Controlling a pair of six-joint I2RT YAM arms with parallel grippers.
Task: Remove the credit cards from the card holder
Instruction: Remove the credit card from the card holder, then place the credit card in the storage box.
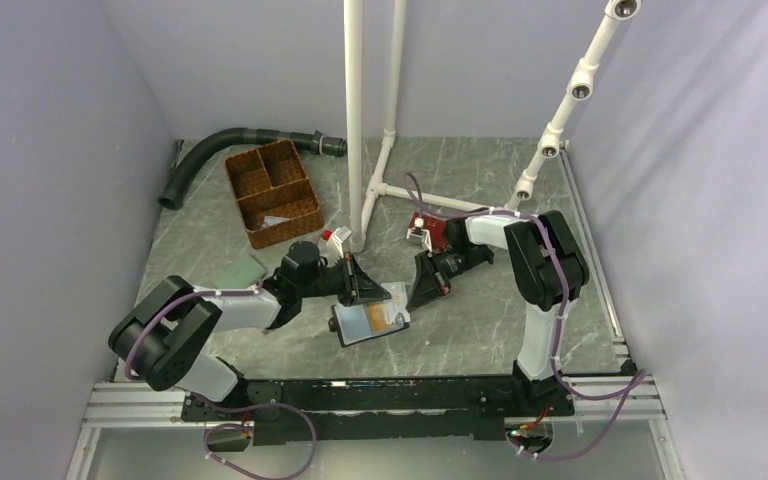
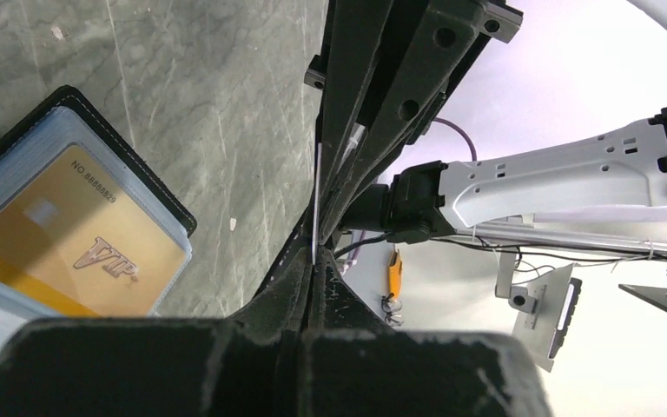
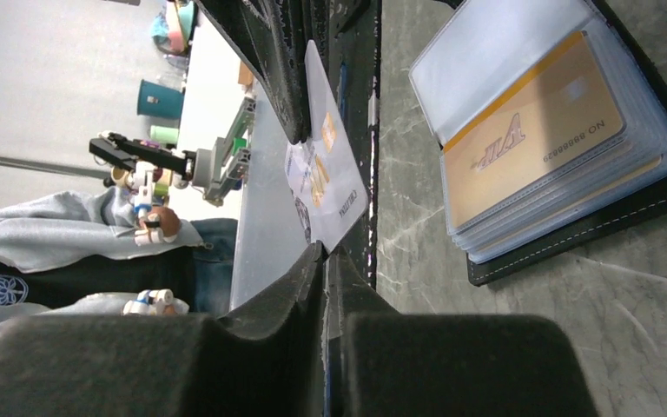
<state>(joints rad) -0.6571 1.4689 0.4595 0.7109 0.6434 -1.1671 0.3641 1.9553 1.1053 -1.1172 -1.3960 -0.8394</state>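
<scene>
The card holder [image 1: 352,330] lies open on the table with its clear sleeves up, and also shows in the left wrist view [image 2: 152,187] and the right wrist view [image 3: 591,230]. An orange-yellow VIP credit card [image 2: 78,252] [image 3: 530,148] sits in its top sleeve. Just above the holder, a pale printed card [image 3: 326,165] is held on edge between both grippers. My left gripper [image 2: 314,261] [image 1: 365,290] is shut on one end, where the card [image 2: 316,204] shows as a thin white line. My right gripper [image 3: 324,250] [image 1: 430,288] is shut on the other end.
A wicker basket [image 1: 272,190] and a black hose [image 1: 230,145] lie at the back left. A white pipe frame [image 1: 355,120] rises mid-table. A red wallet [image 1: 430,228] sits behind the right gripper, and a green wallet [image 1: 240,270] lies by the left arm.
</scene>
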